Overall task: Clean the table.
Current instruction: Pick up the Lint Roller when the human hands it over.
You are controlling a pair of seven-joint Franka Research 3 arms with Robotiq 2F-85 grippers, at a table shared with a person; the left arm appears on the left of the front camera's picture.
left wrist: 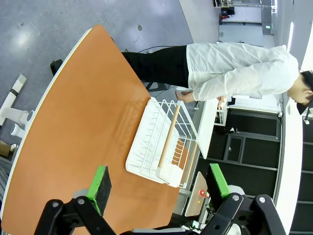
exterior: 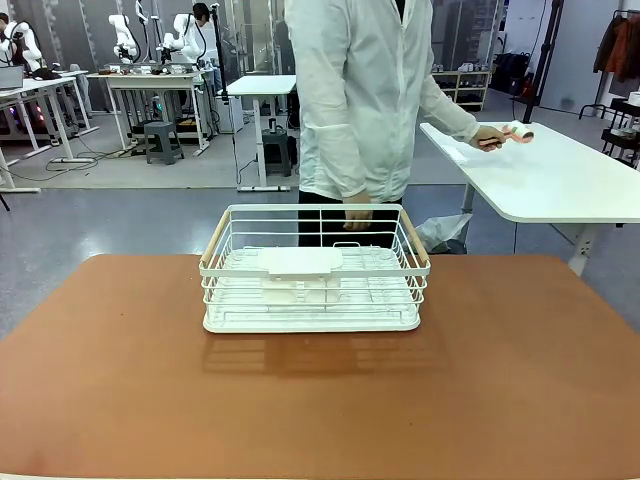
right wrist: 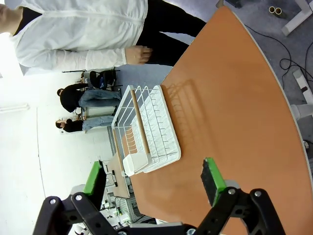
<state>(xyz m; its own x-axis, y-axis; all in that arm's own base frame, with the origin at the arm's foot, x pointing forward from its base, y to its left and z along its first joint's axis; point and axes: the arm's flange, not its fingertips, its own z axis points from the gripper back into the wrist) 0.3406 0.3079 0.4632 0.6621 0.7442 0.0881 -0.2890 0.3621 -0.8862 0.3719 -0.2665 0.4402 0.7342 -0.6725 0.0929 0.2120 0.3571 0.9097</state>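
Note:
The reddish-brown table (exterior: 520, 370) carries a white wire basket (exterior: 315, 275) with wooden rim bars near its far middle. A person in a white coat stands behind it, one hand (exterior: 357, 212) at the basket's far rim. The other hand holds a white roller with a brown handle (exterior: 512, 132) over a white side table. In the left wrist view, my left gripper (left wrist: 159, 183) hangs open high above the table (left wrist: 73, 122), with the basket (left wrist: 154, 139) beyond its green pads (left wrist: 100, 183). My right gripper (right wrist: 153, 180) is likewise open and empty, looking down on the basket (right wrist: 146, 129).
A smaller white-topped table (exterior: 560, 180) stands at the far right beside the person. A crumpled plastic bag (exterior: 440, 232) lies on the floor by its leg. Wide bare tabletop lies in front of and on both sides of the basket.

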